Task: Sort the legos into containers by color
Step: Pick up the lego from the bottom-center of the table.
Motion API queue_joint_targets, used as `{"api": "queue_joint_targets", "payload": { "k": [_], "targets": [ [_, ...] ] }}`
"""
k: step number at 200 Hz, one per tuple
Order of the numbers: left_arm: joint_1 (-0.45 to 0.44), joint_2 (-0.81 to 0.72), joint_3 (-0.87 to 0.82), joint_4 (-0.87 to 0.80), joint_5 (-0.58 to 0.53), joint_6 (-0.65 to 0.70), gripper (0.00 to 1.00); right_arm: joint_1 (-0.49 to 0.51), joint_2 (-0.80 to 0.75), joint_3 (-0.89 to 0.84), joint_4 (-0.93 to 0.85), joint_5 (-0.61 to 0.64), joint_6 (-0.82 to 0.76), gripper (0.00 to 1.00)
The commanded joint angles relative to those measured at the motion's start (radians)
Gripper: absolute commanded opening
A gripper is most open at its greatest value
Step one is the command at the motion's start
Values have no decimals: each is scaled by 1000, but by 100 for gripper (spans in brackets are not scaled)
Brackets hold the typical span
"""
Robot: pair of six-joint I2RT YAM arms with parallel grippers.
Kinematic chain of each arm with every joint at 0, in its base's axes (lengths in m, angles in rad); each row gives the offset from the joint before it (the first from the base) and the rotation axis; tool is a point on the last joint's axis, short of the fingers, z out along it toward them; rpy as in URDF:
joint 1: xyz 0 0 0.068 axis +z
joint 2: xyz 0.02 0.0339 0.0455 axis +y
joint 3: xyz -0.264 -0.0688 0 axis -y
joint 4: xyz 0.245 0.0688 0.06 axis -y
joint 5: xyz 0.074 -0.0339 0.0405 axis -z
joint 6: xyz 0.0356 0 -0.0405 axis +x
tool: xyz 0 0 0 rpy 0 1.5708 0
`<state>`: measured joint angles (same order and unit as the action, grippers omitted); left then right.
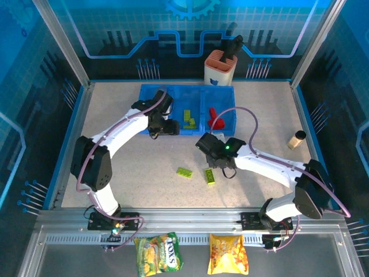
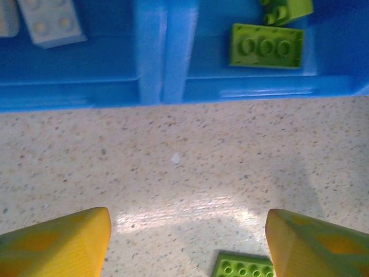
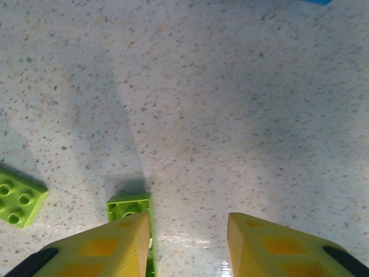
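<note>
The containers [image 1: 173, 92] are a blue tray of three bins at the back of the table. Green legos [image 1: 189, 119] lie in the middle bin and a red lego [image 1: 217, 119] in the right one. My left gripper [image 1: 166, 128] hangs open at the tray's front wall. In its wrist view the gripper [image 2: 187, 242] is over bare table, with a green lego [image 2: 245, 266] by the right finger, white legos [image 2: 51, 22] in one bin and a green lego [image 2: 266, 45] in the adjoining bin. My right gripper [image 1: 218, 166] is open [image 3: 189, 248], nothing between its fingers. A green lego [image 3: 128, 205] lies partly under its left finger.
Two green legos [image 1: 184, 172] [image 1: 210, 176] lie on the table in front of the tray; the first is at the left [image 3: 17, 196] in the right wrist view. An orange-and-white holder [image 1: 219, 68] stands behind the tray, a small cylinder [image 1: 296, 139] at the right, and snack bags [image 1: 159, 253] at the near edge.
</note>
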<state>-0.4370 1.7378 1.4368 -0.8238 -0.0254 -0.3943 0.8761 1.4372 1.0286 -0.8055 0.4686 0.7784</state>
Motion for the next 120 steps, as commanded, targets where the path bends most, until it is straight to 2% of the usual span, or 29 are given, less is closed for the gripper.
{"api": "queue_joint_targets", "payload": {
  "k": [1,120],
  "targets": [
    [23,-61,-51,18,4,-1,72,30,50,21,43,-20,49,41],
    [44,-119,-175,35,-13,11,73,83,219,-73,194,-70,97,41]
  ]
}}
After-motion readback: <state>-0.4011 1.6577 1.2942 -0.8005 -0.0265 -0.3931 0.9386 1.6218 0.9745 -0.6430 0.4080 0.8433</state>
